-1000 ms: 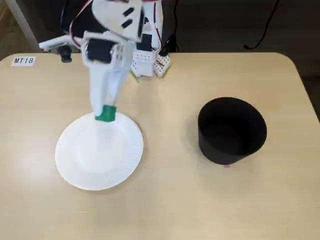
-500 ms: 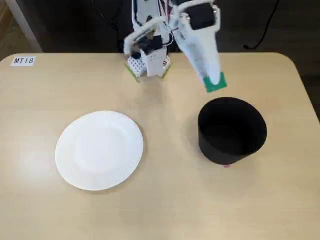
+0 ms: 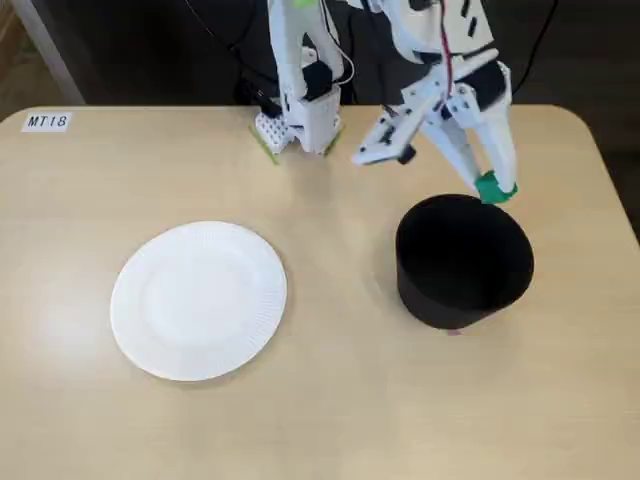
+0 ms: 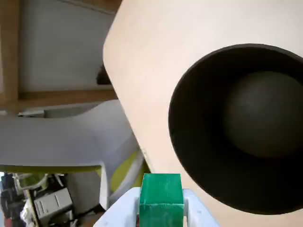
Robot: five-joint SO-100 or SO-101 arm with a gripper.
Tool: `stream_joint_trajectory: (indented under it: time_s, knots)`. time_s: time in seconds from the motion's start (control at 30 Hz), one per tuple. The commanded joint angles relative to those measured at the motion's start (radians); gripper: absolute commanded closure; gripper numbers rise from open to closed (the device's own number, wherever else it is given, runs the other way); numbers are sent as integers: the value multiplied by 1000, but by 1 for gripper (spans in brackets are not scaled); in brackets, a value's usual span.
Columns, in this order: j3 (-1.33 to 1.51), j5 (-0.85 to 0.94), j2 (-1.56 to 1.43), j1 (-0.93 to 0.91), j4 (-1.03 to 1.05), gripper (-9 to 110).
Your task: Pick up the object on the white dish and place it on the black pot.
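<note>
My gripper (image 3: pixel 494 190) is shut on the tiny green cube (image 3: pixel 492 188) and holds it just above the far rim of the black pot (image 3: pixel 463 262). In the wrist view the green cube (image 4: pixel 161 197) sits between my pale fingers (image 4: pixel 195 212) at the bottom edge, with the open mouth of the black pot (image 4: pixel 199 142) to the right and its dark inside showing. The white dish (image 3: pixel 198 299) lies empty on the left half of the table, well away from my gripper.
The arm's white base (image 3: pixel 300 110) stands at the table's far edge, left of the pot. A label reading MT18 (image 3: pixel 47 121) is stuck at the far left corner. The table's right edge (image 3: pixel 622 200) runs close to the pot.
</note>
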State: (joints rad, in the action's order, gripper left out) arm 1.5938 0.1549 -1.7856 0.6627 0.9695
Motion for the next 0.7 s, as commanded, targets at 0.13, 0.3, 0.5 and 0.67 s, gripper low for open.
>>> stream_joint_trajectory:
  time_s: [0.13, 0.3, 0.5, 0.67]
  knots:
    - [3, 44, 83, 26, -15, 101]
    - [3, 80, 173, 41, -29, 101]
    - [2, 107, 299, 64, -60, 101]
    - [-6, 118, 394, 84, -69, 101]
